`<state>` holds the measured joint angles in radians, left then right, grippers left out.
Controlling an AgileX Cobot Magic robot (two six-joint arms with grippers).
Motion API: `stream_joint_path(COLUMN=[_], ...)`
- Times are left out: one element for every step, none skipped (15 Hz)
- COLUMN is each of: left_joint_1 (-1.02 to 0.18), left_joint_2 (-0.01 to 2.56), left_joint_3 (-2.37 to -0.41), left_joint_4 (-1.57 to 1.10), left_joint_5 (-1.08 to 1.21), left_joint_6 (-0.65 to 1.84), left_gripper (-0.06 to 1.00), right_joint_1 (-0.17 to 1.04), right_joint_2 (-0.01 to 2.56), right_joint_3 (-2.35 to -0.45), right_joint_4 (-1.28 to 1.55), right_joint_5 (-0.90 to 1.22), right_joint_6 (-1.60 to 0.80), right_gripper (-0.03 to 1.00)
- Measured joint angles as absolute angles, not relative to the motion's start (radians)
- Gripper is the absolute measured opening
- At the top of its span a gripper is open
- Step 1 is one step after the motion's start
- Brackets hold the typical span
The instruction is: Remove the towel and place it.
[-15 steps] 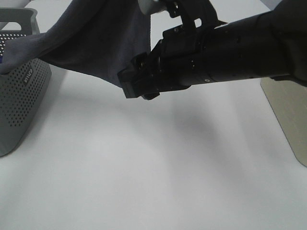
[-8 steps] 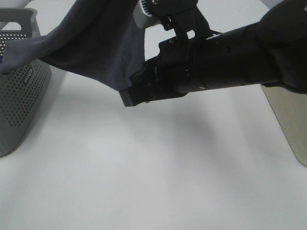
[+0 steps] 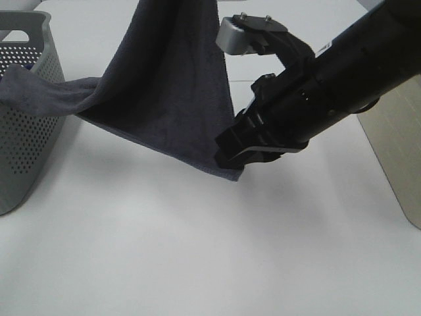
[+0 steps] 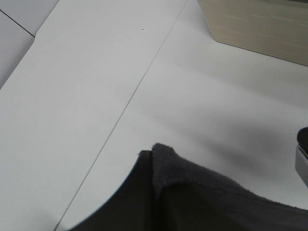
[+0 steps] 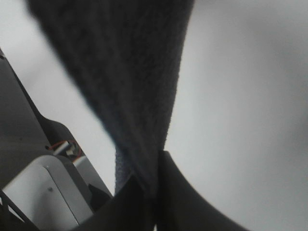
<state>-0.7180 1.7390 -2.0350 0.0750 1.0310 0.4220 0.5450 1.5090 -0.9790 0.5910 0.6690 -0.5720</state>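
The towel (image 3: pixel 171 85) is dark charcoal grey and hangs spread from the top edge of the high view. One end hangs in front of the grey perforated basket (image 3: pixel 26 131) at the left. My right gripper (image 3: pixel 228 158) reaches in from the right and is shut on the towel's lower corner, well above the table. In the right wrist view the cloth (image 5: pixel 125 72) runs down into the pinch between the closed fingers (image 5: pixel 153 192). In the left wrist view my left gripper (image 4: pixel 155 192) is shut on another corner of the towel (image 4: pixel 168 166), high over the table. That gripper is out of the high view.
A beige woven-look box (image 3: pixel 395 151) stands at the table's right edge and also shows as the box (image 4: pixel 255 24) in the left wrist view. The white table (image 3: pixel 197 250) stretches in front of the towel. A seam line (image 4: pixel 130 101) crosses the tabletop.
The right gripper has shut on the towel's lower corner and its arm has swung right and tilted. The towel hangs further right and more spread.
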Motion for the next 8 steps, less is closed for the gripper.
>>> stream_joint_path(left_joint_1=[-0.718,-0.718,-0.718,-0.718,-0.718,-0.718,-0.718,-0.718], left_joint_2=[1.739,1.739,1.739,1.739,1.739,1.739,1.739,1.739], left_joint_3=[-2.035,-2.035,-2.035,-2.035,-2.035,-2.035,-2.035,-2.035], left_joint_4=[0.076,0.076,0.076,0.076,0.076,0.076,0.076,0.077], left_joint_5=[1.031,1.032,1.034,1.036,1.036,1.030,0.999,0.948], left_joint_6=[0.417,0.402,0.385,0.373,0.356,0.346,0.341,0.340], left_gripper=[0.00,0.00,0.00,0.00,0.00,0.00,0.00,0.00], right_joint_1=[0.542,0.542,0.542,0.542,0.542,0.542,0.542,0.542], right_joint_2=[1.508,1.508,1.505,1.501,1.491,1.482,1.475,1.473], right_joint_3=[-1.023,-1.064,-1.114,-1.132,-1.178,-1.238,-1.297,-1.365], right_joint_4=[0.479,0.388,0.302,0.260,0.184,0.096,0.018,-0.060], right_joint_5=[0.721,0.750,0.783,0.801,0.851,0.900,0.935,0.966], right_joint_6=[-0.478,-0.391,-0.323,-0.301,-0.268,-0.240,-0.216,-0.191], right_gripper=[0.02,0.02,0.02,0.02,0.02,0.02,0.02,0.02])
